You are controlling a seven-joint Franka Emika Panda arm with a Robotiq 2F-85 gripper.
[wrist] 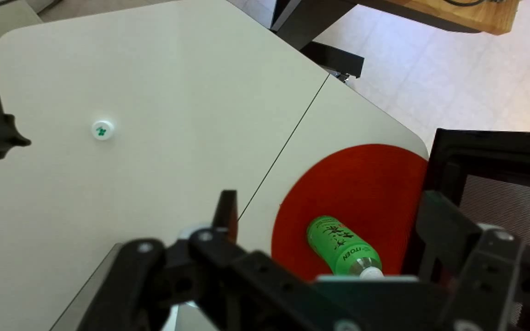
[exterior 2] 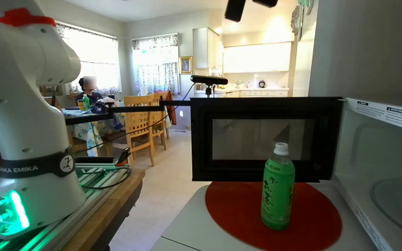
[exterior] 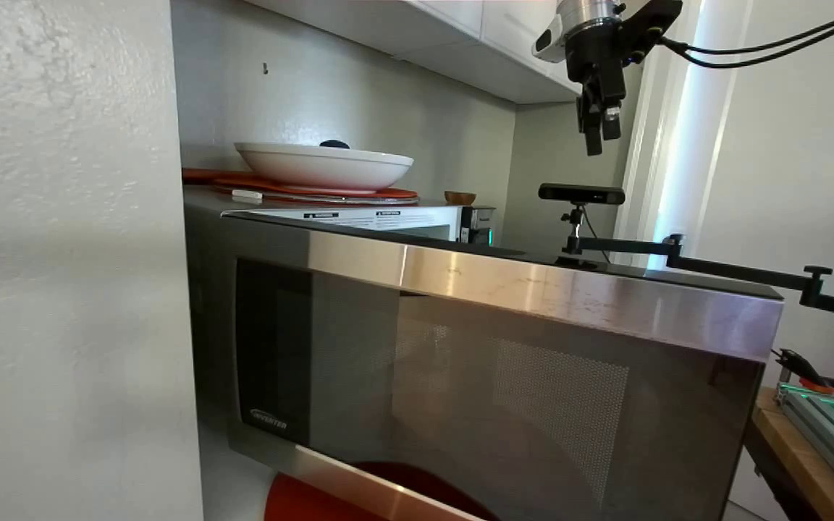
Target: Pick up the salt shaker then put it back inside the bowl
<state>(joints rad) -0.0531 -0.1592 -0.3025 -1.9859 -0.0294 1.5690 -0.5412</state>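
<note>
Glossy white, probably ceramic, is the wide shallow bowl [exterior: 323, 168] with flaring rim, at the left of an exterior view. Above its rim shows a small dark rounded top [exterior: 334, 144]; I judge that it may belong to the salt shaker, but the wall of the bowl hides whatever is below, so I cannot be certain. Under the bowl there is a flat red-edged tray [exterior: 406, 194]. If the shaker is really there, I expect it to be light, stiff and rather slippery, perhaps breakable. It seems best to take it by its sides, below the top, with modest pressure, and not to knock the rim. More to the right, well apart from the bowl, hangs the black two-finger gripper [exterior: 602, 137]; the wrist view shows its fingers [wrist: 444, 221] wide apart, with nothing held.
</note>
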